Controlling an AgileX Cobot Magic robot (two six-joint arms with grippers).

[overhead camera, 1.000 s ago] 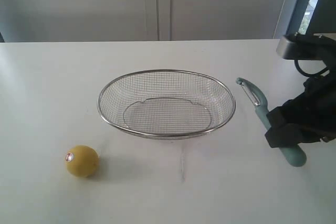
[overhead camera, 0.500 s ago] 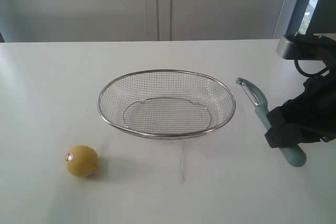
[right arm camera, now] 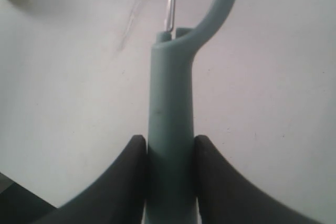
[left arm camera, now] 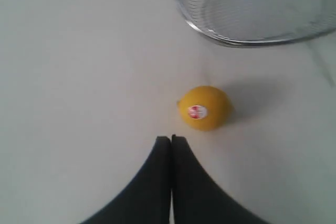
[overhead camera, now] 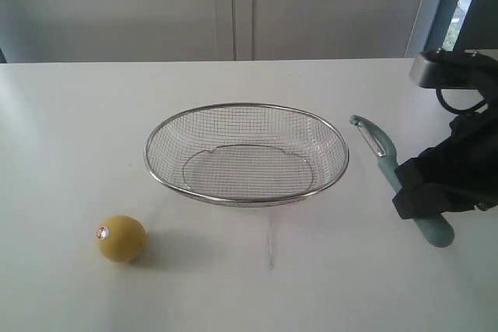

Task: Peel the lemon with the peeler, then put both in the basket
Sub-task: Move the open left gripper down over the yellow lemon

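only the left gripper moved in the last second: the right gripper [right arm camera: 169,141] stays clamped on the pale blue-grey plastic peeler [right arm camera: 170,93], right of the silver wire-mesh basket [overhead camera: 247,201]. the left gripper [left arm camera: 171,140], closed and empty, hangs near the small round yellow lemon [left arm camera: 205,107] on the white table [overhead camera: 78,114]. peeling seems not yet begun.

No change shows between the earlier exterior views and now. The right end effector [overhead camera: 416,201] makes no move, and the peeler [overhead camera: 379,148] clamped in it neither slides nor turns in that grip. The basket [overhead camera: 149,162], just beyond the peeler's blade from the end effector, shows no drift. Nor does the lemon [overhead camera: 120,239], well apart from the end effector on the basket's far side. The wrist views offer no earlier moment to compare.
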